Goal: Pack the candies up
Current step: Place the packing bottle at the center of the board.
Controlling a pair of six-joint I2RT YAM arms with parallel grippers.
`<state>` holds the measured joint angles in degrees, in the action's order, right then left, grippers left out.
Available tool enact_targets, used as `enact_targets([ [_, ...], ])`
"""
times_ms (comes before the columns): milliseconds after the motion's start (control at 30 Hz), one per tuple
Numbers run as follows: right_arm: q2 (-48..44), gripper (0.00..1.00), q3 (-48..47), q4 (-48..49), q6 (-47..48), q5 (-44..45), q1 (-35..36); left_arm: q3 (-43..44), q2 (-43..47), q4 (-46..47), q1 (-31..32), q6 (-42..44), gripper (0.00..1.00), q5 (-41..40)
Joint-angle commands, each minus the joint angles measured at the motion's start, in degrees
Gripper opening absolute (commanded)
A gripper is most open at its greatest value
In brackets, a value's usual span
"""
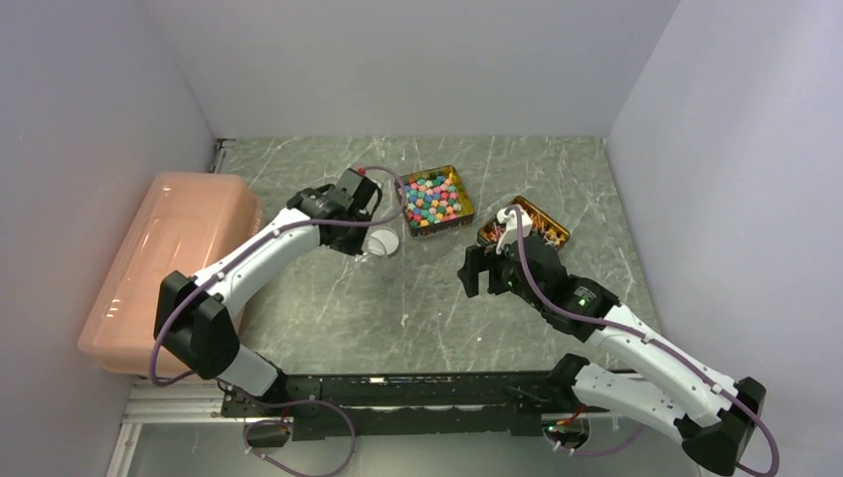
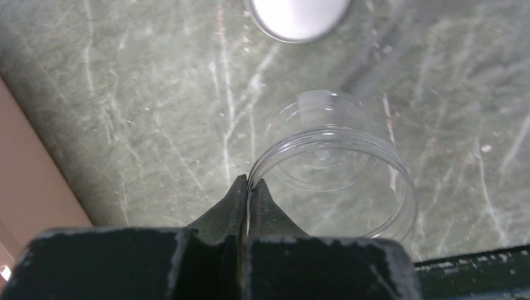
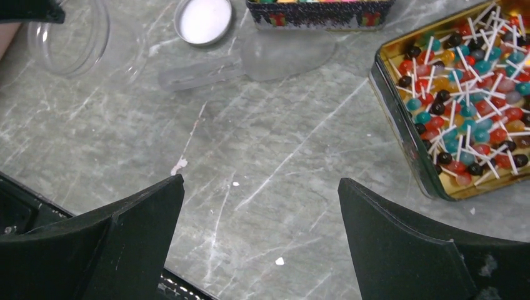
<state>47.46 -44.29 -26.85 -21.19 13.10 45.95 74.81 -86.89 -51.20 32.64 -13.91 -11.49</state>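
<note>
Left wrist view: the left gripper (image 2: 250,185) pinches the thin rim of the clear jar (image 2: 331,164), which could slip and tip. The right gripper (image 3: 260,181) stands wide apart.

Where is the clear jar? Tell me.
Just right of centre, above the table, in the left wrist view: the clear jar has its rim pinched in the shut left pincer, the white lid lying apart beyond it.

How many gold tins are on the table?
2. One gold tin of multicoloured candies sits centre back; the lollipop tin sits right of it, partly behind the right arm.
</note>
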Motion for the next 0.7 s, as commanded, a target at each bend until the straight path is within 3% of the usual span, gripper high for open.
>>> enact_targets([
  [0,-2.4,0.98,-1.9,-4.7,-2.6,4.1,0.2,-0.3,3.3,-3.3,6.0,-4.9,0.00,-0.6],
  [367,-7.1,1.00,-1.2,-12.7,-10.6,13.2,0.2,0.4,-0.9,-6.5,22.7,-14.8,0.00,-9.9],
  [667,-8.2,1.00,-0.5,-13.5,-11.9,13.3,0.2,2.5,-9.3,-4.9,29.0,-16.1,0.00,-10.7],
])
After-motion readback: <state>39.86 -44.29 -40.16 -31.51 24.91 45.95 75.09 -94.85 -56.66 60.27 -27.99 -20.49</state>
